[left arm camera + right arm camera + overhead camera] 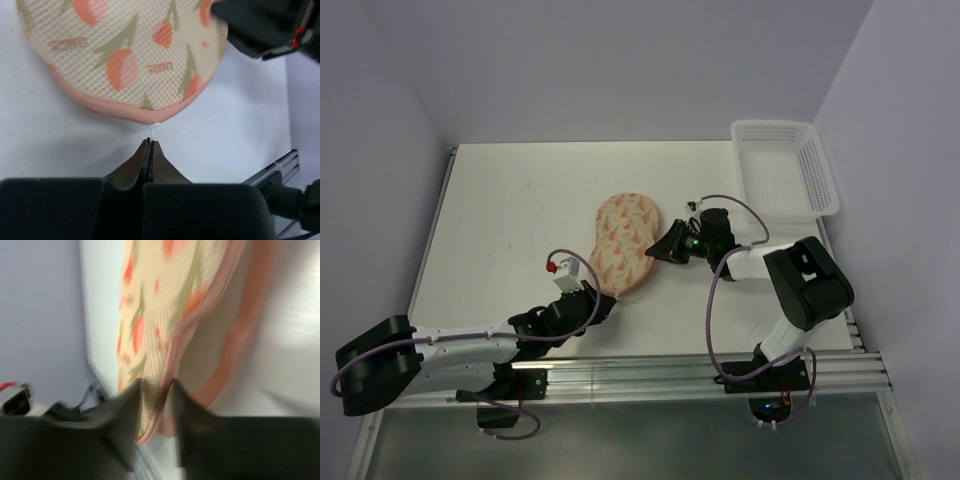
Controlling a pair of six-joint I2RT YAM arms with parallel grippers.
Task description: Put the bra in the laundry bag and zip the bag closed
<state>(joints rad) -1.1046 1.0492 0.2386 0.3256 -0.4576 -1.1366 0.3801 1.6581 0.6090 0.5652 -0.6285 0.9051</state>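
Note:
The laundry bag (pixel 623 240) lies closed at mid-table, a peanut-shaped cream-pink pouch with red-orange and green print. It also shows in the left wrist view (pixel 130 55) and the right wrist view (pixel 160 295). My left gripper (pixel 605 300) (pixel 150 141) is at the bag's near end, jaws pressed together on the small white zip pull (pixel 155 128) at the rim. My right gripper (pixel 662 250) (pixel 156 385) is at the bag's right edge, its fingers partly open around the pink rim. The bra is not visible.
A white perforated plastic basket (pixel 782 170) stands at the back right corner. The right gripper's black body (pixel 265 25) shows beside the bag in the left wrist view. The table's metal front rail (pixel 700 370) runs close behind the left arm.

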